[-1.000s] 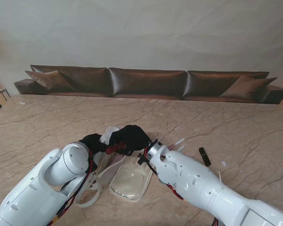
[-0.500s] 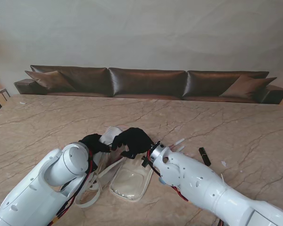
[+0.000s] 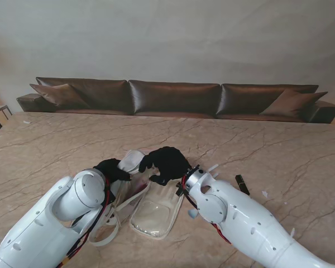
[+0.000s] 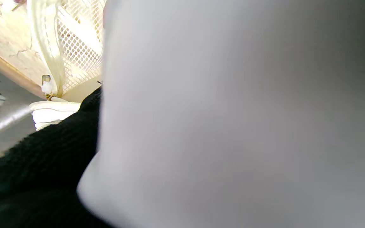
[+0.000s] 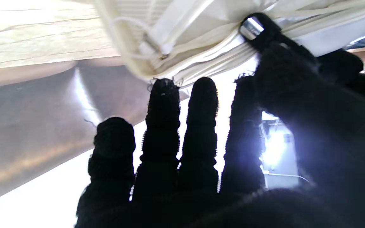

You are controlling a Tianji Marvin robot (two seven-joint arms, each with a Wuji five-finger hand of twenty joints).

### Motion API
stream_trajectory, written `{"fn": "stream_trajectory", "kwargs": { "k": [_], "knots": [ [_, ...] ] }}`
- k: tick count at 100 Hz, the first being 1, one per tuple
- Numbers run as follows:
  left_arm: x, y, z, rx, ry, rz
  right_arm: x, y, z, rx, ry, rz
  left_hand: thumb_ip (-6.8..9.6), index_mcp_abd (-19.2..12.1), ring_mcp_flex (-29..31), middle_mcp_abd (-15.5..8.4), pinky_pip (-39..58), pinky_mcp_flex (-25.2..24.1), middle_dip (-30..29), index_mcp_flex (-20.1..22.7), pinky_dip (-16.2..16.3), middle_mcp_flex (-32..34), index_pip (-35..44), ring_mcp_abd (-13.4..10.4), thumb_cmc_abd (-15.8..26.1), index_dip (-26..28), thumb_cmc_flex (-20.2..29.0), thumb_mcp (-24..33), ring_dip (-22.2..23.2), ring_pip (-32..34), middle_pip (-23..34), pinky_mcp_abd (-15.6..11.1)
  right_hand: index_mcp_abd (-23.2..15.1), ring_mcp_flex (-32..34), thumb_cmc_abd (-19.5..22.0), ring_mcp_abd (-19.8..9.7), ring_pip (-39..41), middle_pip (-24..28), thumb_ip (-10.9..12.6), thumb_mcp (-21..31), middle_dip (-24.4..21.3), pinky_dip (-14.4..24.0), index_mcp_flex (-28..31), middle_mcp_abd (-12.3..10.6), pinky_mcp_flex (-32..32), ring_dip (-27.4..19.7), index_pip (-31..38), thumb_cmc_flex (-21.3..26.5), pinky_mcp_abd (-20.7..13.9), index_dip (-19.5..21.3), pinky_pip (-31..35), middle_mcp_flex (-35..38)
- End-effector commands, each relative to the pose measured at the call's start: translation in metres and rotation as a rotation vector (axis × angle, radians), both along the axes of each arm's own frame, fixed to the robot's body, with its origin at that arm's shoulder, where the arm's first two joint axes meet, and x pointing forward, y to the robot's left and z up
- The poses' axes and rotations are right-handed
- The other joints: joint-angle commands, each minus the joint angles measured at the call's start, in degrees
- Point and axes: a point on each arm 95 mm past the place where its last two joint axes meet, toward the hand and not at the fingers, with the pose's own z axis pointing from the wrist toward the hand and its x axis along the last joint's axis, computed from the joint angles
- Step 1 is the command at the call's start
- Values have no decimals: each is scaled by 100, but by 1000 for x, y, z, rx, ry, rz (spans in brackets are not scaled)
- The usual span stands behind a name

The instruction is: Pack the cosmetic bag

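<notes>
The cream cosmetics bag (image 3: 148, 204) lies on the surface (image 3: 279, 151) between both arms. The left hand (image 3: 111, 169) grips its left edge, apparently holding it open. The right hand (image 3: 166, 163) hovers over it, fingers (image 5: 198, 126) spread, holding nothing. Next likely fetches the black tube (image 3: 242, 185) at right. Bag contents are largely hidden; the left wrist view is mostly blocked.

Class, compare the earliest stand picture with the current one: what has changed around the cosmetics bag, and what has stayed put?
The right hand let go of a red item, now partly visible in the bag, and drew back to the right with its fingers apart. The left hand stayed at the cosmetics bag. The dark tube on the table did not move.
</notes>
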Motion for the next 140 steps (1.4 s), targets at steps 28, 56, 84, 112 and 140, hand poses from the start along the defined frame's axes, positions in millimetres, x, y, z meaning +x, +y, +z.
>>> {"fn": "stream_trajectory", "kwargs": {
  "k": [28, 56, 84, 112, 140],
  "knots": [
    [-4, 0, -3, -19, 3, -2, -31, -79, 1, -220, 48, -374, 303, -835, 279, -636, 526, 68, 64, 165, 10, 330, 395, -66, 470, 59, 493, 498, -9, 64, 501, -19, 319, 391, 537, 214, -562, -127, 407, -474, -41, -587, -57, 210, 322, -523, -408, -695, 115, 528, -276, -282],
    [-3, 3, -4, -19, 5, 4, -57, -148, 4, -422, 110, -743, 305, -839, 277, -636, 526, 68, 68, 174, 10, 331, 396, -67, 464, 61, 503, 502, -9, 57, 497, -19, 677, 338, 798, 408, -985, -279, 427, -905, -144, -1084, -456, 410, 281, -817, -860, -1048, 150, 488, -710, -750],
    [-3, 5, -4, -15, 1, 4, -82, -191, 0, -513, 127, -1005, 303, -837, 277, -639, 525, 67, 66, 177, 10, 335, 400, -70, 464, 66, 498, 501, -8, 54, 497, -20, 942, 469, 1039, 495, -1270, -238, 485, -1219, -283, -1751, -737, 556, 451, -1125, -1168, -1167, 66, 312, -959, -1028],
    [-2, 6, -5, -13, 7, 4, -89, -190, -15, -485, 167, -1035, 302, -842, 277, -645, 525, 67, 65, 174, 10, 332, 394, -66, 465, 66, 496, 500, -6, 54, 495, -21, 930, 525, 1031, 494, -1431, -261, 500, -1262, -391, -2032, -742, 549, 423, -1306, -1159, -1146, 73, 269, -1013, -986],
    [-3, 8, -7, -8, 10, -1, -93, -204, -15, -578, 136, -1154, 302, -836, 278, -640, 525, 67, 66, 180, 10, 338, 395, -64, 457, 68, 497, 501, -4, 51, 498, -21, 1046, 340, 1003, 496, -1432, -309, 473, -1293, -440, -2187, -970, 581, 422, -1306, -1278, -1252, -40, 194, -1008, -1263]
  ]
}}
